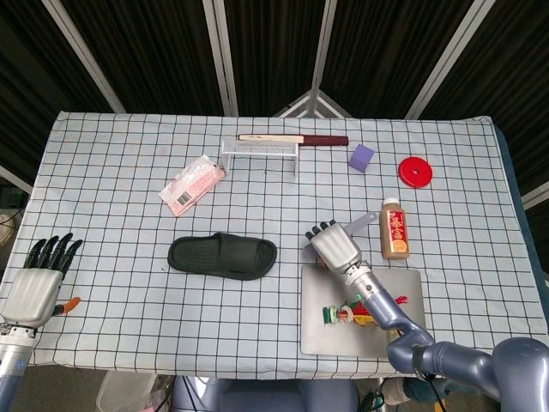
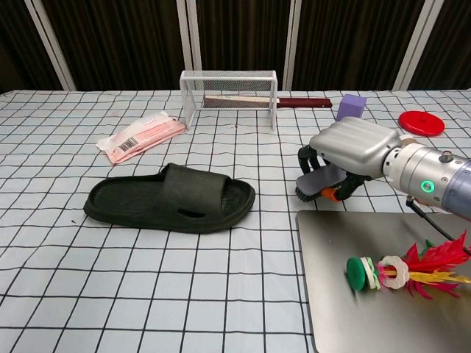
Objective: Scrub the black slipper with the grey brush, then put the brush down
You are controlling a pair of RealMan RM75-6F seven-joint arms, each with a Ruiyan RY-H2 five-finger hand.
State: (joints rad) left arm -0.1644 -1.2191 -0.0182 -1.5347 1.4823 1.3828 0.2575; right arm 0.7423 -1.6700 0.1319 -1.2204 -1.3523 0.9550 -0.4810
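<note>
While my right hand (image 2: 352,151) curls around the brush (image 2: 318,184), bristles down near the tray (image 2: 383,316) edge, the slipper (image 2: 171,199) lies apart to its left on the cloth. My left hand (image 1: 36,287) hangs spread at the table's corner, holding nothing.

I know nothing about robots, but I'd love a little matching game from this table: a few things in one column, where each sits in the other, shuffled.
Things:
1. black slipper
2. grey brush
3. red disc
4. feather toy

Places:
A. on the grey tray
B. in the right robot hand
C. far right part of the table
D. middle of the checked cloth, nothing touching it

Pairs: 1-D, 2-B, 3-C, 4-A
</note>
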